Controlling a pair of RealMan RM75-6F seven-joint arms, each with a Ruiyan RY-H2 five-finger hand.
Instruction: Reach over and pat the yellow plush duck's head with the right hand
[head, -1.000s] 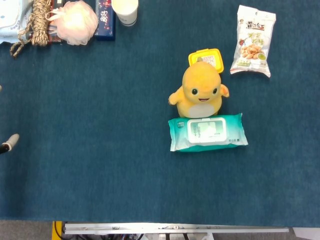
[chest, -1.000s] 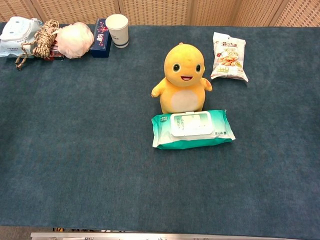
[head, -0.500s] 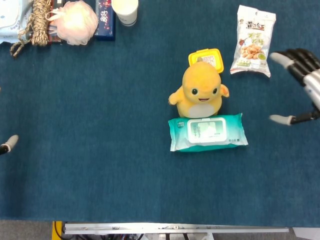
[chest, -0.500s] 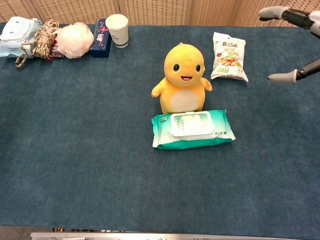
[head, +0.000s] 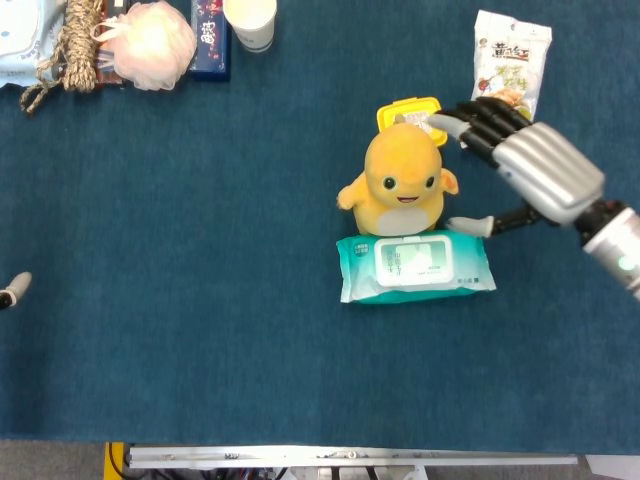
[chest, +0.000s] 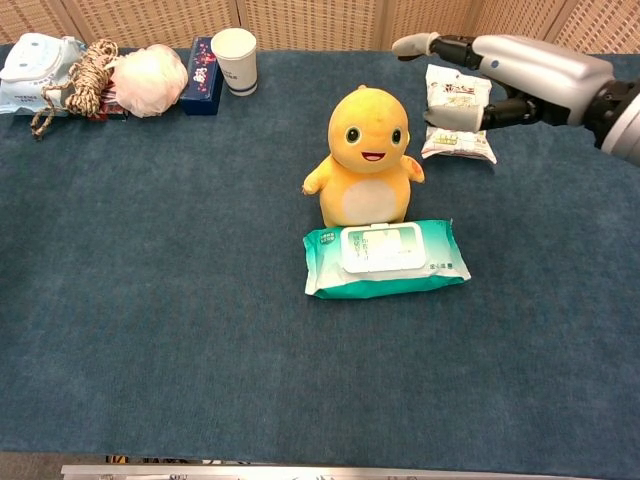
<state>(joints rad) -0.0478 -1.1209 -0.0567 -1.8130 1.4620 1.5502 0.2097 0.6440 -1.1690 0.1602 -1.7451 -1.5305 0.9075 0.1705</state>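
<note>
The yellow plush duck (head: 400, 180) (chest: 366, 155) sits upright in the middle of the table, facing me. My right hand (head: 520, 160) (chest: 495, 72) hangs in the air just right of the duck's head, fingers spread and stretched toward it, holding nothing. In the chest view it is above and to the right of the head, apart from it. Only a fingertip of my left hand (head: 12, 290) shows at the left edge of the head view; its state is unclear.
A green wet-wipes pack (head: 415, 265) (chest: 385, 258) lies against the duck's front. A yellow box (head: 420, 112) stands behind the duck, a snack bag (head: 510, 65) (chest: 458, 125) to its right. A paper cup (chest: 234, 58), dark box, pink puff (chest: 148, 78), rope and pouch line the far left.
My right hand has come in from the right edge toward the duck's head, fingers spread. The duck and the other objects have not moved.
</note>
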